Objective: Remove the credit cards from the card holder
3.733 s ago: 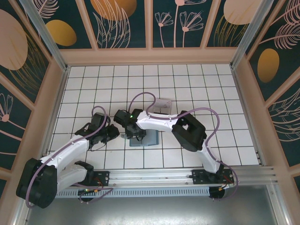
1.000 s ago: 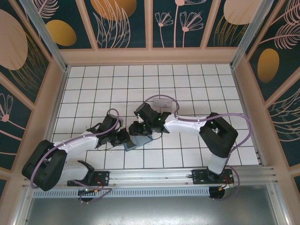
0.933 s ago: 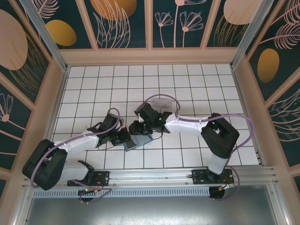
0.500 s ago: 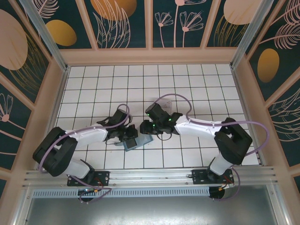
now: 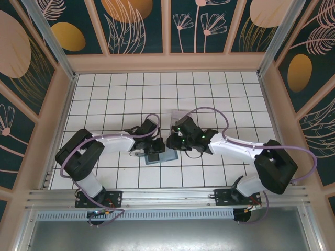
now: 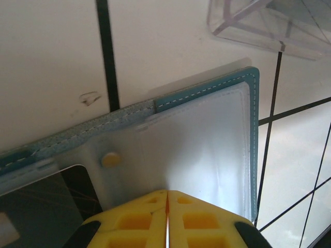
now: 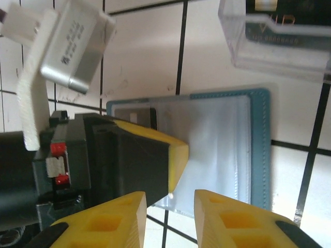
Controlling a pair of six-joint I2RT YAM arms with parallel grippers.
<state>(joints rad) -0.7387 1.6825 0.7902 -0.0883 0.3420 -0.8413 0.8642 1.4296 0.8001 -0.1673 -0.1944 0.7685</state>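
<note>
Card holder (image 6: 207, 144): spread open and flat under my left hand (image 6: 167, 204), just below centre in the overhead view.
Left hand: clenched, yellow tips pressed together with nothing between them. It bears on the grey-blue lining, and I judge it is pinning the card holder down.
Right hand (image 7: 166, 209): released, fingers apart at the holder's edge and gripping nothing, just beside my left hand.
Black card (image 6: 46, 201): a dark panel sits in the pocket at the lower left of the left wrist view, beside the snap stud (image 6: 109, 159). I take it for a card not yet out.
Clear tray (image 7: 274, 51): on the surface (image 6: 51, 62) just beyond the holder, upper right in both wrist views. A dark lettered face (image 7: 276, 15) shows at its far side, apparently a card.
Progress: opening looks done. I judge the black card is left to draw, with my right hand placed for it. One card looks to be in the clear tray already.
</note>
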